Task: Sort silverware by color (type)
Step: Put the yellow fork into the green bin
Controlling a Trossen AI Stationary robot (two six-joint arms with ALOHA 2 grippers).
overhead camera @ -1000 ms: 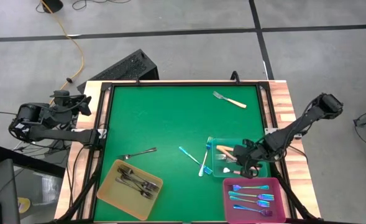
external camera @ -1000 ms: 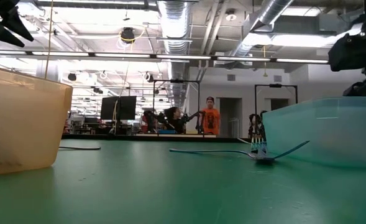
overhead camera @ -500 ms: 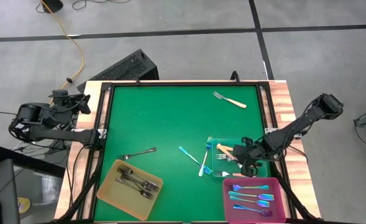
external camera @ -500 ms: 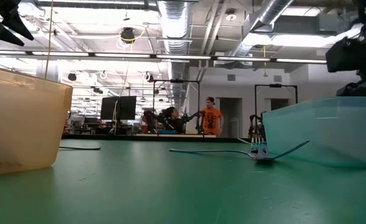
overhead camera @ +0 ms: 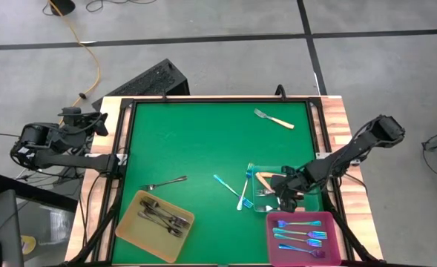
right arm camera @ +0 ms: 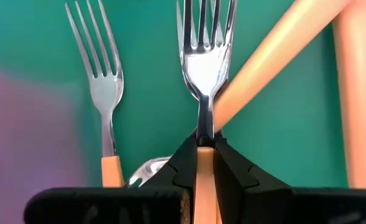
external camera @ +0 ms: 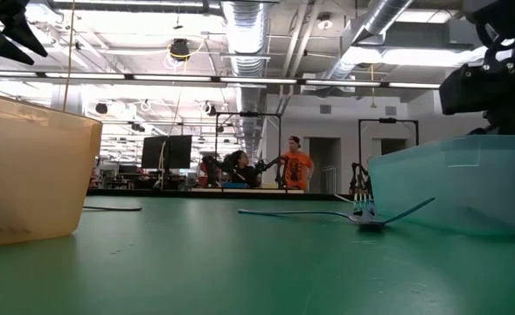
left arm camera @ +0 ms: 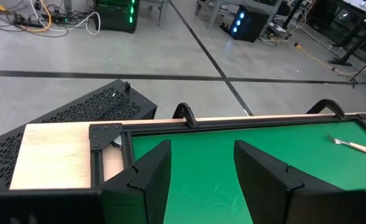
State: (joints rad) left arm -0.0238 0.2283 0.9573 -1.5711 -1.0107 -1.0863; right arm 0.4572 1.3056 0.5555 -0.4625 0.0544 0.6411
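Note:
My right gripper (overhead camera: pixel 283 194) reaches down into the teal tray (overhead camera: pixel 257 204) at the near right, shut on a cream-handled fork (right arm camera: pixel 202 56). Other cream-handled forks (right arm camera: pixel 102 93) lie on the tray's floor beneath it. Loose on the green mat lie one more cream-handled fork (overhead camera: pixel 274 119), a grey fork (overhead camera: pixel 166 182) and two blue forks (overhead camera: pixel 225 184). My left gripper (left arm camera: pixel 198 180) waits open beyond the table's far left corner. My right gripper pinches the fork between its two fingers at the top of the tan handle (right arm camera: pixel 204 155), just behind the silver neck. The fingers come steeply from above and run along the fork, whose tines point away from them. Whether the fork rests on the tray cannot be told.
A yellow tray (overhead camera: pixel 129 226) with grey forks stands at the near left. A pink tray (overhead camera: pixel 271 237) with iridescent forks sits just in front of the teal one. One blue fork (overhead camera: pixel 244 194) leans on the teal tray's left wall. A black frame (overhead camera: pixel 125 148) edges the mat.
My right gripper has moved a little toward the table's left edge and sunk lower over the teal tray, carrying the fork with it.

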